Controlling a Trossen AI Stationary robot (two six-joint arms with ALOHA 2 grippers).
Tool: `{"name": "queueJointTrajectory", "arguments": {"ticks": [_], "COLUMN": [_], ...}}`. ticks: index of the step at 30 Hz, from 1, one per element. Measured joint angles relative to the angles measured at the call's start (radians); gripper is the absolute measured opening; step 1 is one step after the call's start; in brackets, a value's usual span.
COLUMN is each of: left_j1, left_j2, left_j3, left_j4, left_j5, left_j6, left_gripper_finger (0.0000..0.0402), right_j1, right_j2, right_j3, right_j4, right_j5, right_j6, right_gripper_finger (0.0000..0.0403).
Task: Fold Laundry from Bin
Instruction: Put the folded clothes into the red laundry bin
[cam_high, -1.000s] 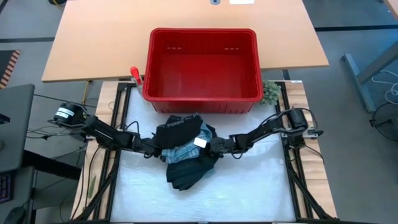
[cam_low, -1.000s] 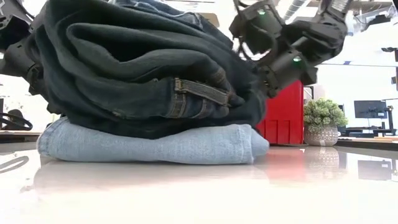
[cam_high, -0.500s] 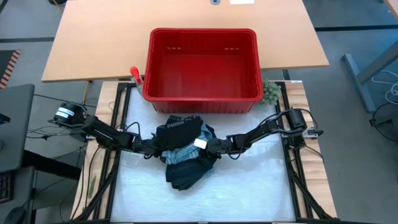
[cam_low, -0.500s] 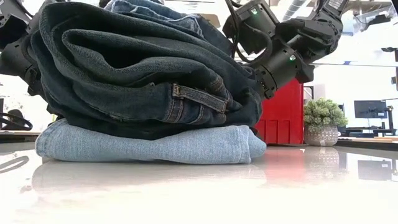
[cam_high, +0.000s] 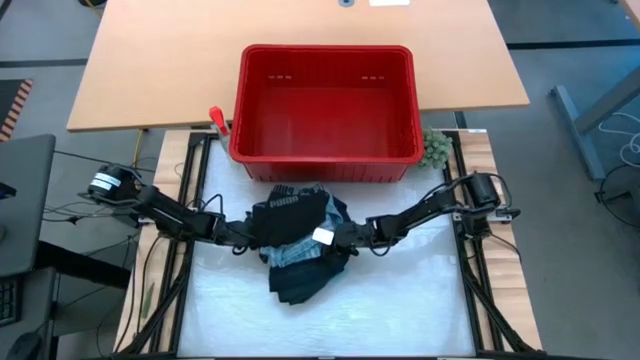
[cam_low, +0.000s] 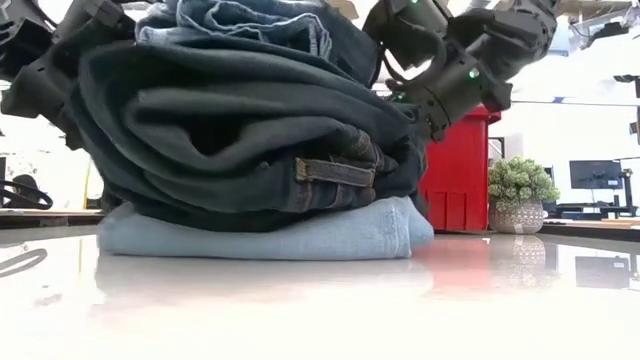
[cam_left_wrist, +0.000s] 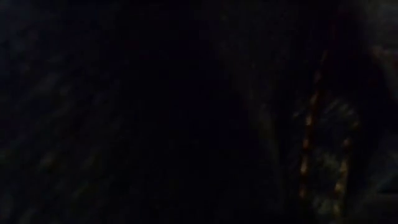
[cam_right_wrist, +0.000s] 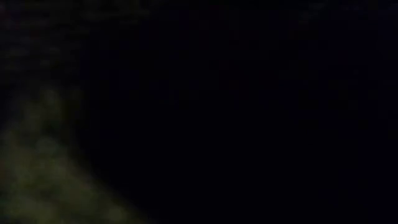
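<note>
While both arms are jammed into the laundry (cam_high: 297, 245) pile mid-table, just at 6 o'clock from the red bin (cam_high: 326, 103), the left gripper (cam_high: 250, 237) digs in from 9 o'clock and the right gripper (cam_high: 335, 238) from 3 o'clock. Honestly can't tell whether either claw is apart or clamped, fabric hides both. Wrist cams are just dark cloth.

The laundry (cam_high: 298, 245) lies heaped on the table (cam_high: 400, 310), just before the bin (cam_high: 325, 105), between both arms.
</note>
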Motion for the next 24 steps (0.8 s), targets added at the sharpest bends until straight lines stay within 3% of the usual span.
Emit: {"name": "queueJointTrajectory", "arguments": {"ticks": [4,12,18,24], "left_j1": [0.012,0.06,0.122,0.15], "left_j2": [-0.023,-0.049,-0.176,-0.273], "left_j3": [0.05,0.157,0.195,0.366], "left_j4": [-0.099,-0.297,-0.424,-0.679], "left_j5": [-0.02,0.059,0.07,0.08], "left_j6": [0.069,0.195,0.296,0.373], "left_gripper_finger": [0.0087,0.0084,0.0084,0.0084], "right_j1": [-0.003,-0.004,-0.037,-0.074], "right_j2": [-0.025,-0.041,-0.116,-0.241], "right_j3": [0.0,0.008,0.015,0.015], "right_j4": [-0.018,-0.039,-0.064,-0.085], "right_j5": [0.015,0.018,0.014,0.0], "right_j6": [-0.043,-0.036,-0.11,-0.169], "right_gripper_finger": [0.0154,0.0153,0.0152,0.0152]}}
